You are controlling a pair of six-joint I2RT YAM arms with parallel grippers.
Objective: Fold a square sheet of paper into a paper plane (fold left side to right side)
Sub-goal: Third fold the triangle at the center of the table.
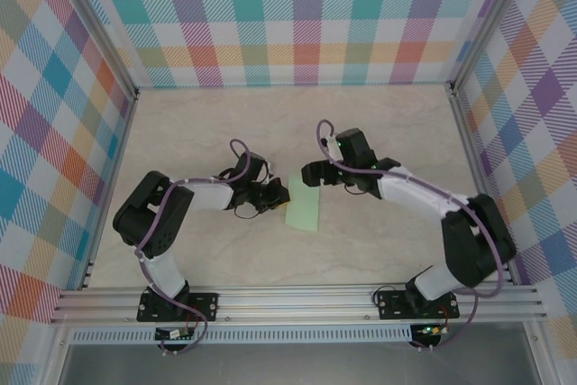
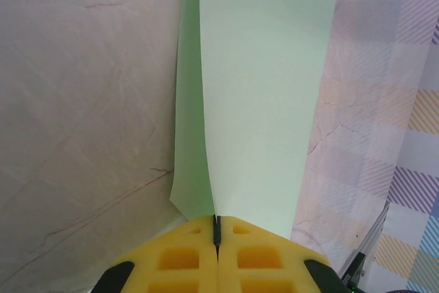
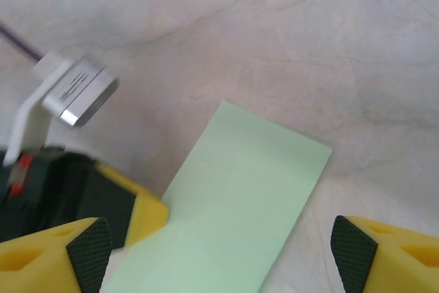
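Pinching the near edge of the square sheet of paper (image 2: 260, 101), the left claw (image 2: 217, 235) was pressed together, with no gap between its jaws, and two green layers ran into them. In the left wrist view the upper layer was paler and the lower one showed as a darker strip along its left side, so the sheet was doubled over. The two layers seemed to stand a little apart there.

The right claw (image 3: 221, 252) was spread wide, its jaws on either side of the paper and touching nothing that I could see. It hovered over the far end of the sheet, opposite the left claw.

From above, the paper lay in the middle of the counter (image 1: 379, 132), between the two arms, as a narrow rectangle and not a square. I judged that the first fold, left side over to right side, was made or nearly made. Whether the crease was pressed flat I could not tell. The nose folds and the wing folds remained undone, so the task looked to be at an early stage.
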